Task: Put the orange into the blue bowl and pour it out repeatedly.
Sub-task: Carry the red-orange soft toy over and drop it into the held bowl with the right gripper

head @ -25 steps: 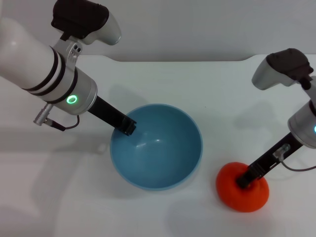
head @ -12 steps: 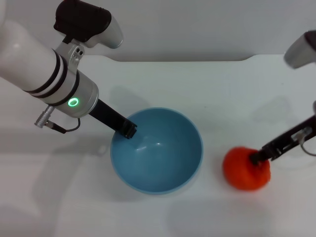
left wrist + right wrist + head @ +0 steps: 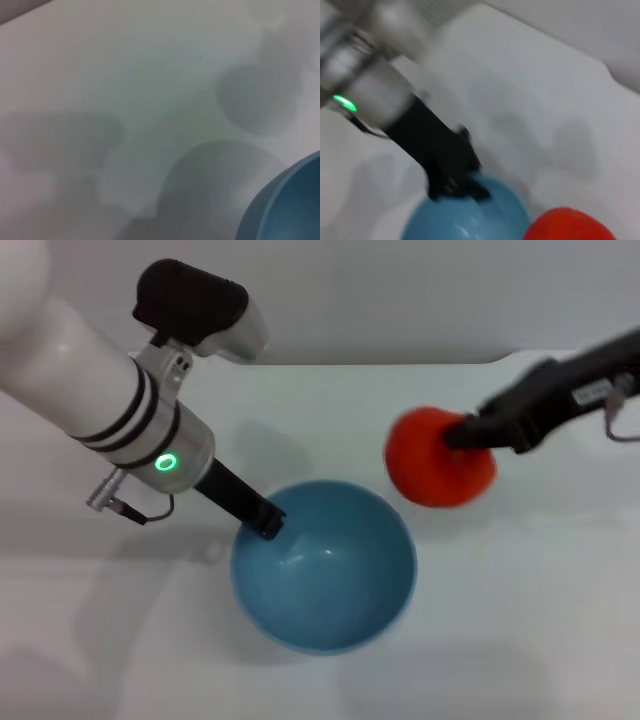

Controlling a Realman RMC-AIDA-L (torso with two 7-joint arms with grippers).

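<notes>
The blue bowl (image 3: 325,580) stands upright and empty on the white table in the head view. My left gripper (image 3: 268,521) is shut on the bowl's far left rim. My right gripper (image 3: 462,438) is shut on the orange (image 3: 435,458) and holds it in the air, above and to the right of the bowl's far rim. The right wrist view shows the orange (image 3: 567,225) beside the bowl (image 3: 465,217), with the left gripper (image 3: 455,182) on the rim. The left wrist view shows only a piece of the bowl's rim (image 3: 285,200) and the table.
The white table (image 3: 520,620) spreads around the bowl, with its far edge (image 3: 380,362) against a grey wall. The left arm (image 3: 110,410) reaches over the table's left side.
My right gripper has lifted the orange off the table at the front right and carried it up and left toward the bowl. The bowl and left gripper shifted slightly toward me.
</notes>
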